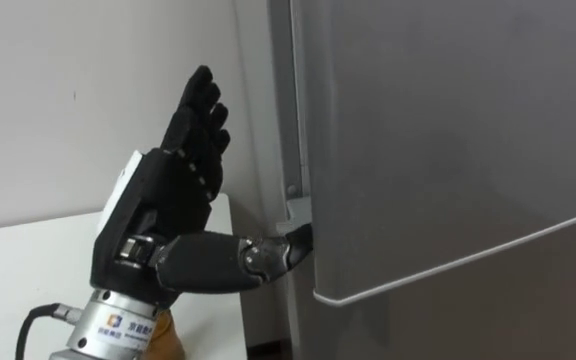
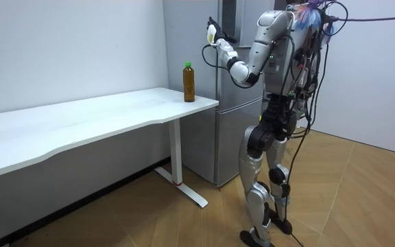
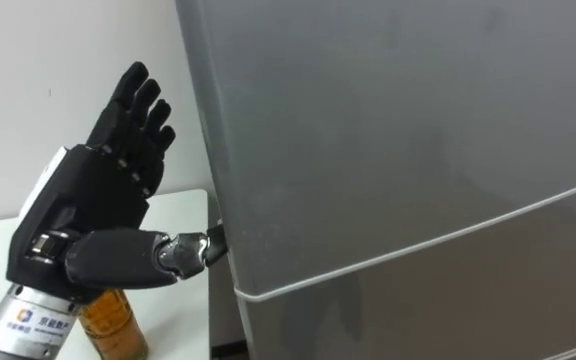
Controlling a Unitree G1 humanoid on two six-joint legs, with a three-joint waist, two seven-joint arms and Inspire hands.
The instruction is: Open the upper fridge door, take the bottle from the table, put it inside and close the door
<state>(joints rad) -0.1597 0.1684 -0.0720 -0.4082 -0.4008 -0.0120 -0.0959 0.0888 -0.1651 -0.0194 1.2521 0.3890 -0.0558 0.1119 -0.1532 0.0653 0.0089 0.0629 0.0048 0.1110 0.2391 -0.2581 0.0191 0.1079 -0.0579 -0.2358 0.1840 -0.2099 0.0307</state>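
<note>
White desk [image 2: 81,123] against the wall, resting on a white leg and foot bar at 5 o'clock of the top. One item on top: bottle [image 2: 189,82], upright, amber contents, green cap, at the 2 o'clock corner in the room view, near the fridge [image 2: 214,137]. Wood floor [image 2: 149,213] under the desk foot and fridge. From the eye views, bottle base [image 3: 113,325] at 7 o'clock, on the desk corner.
</note>
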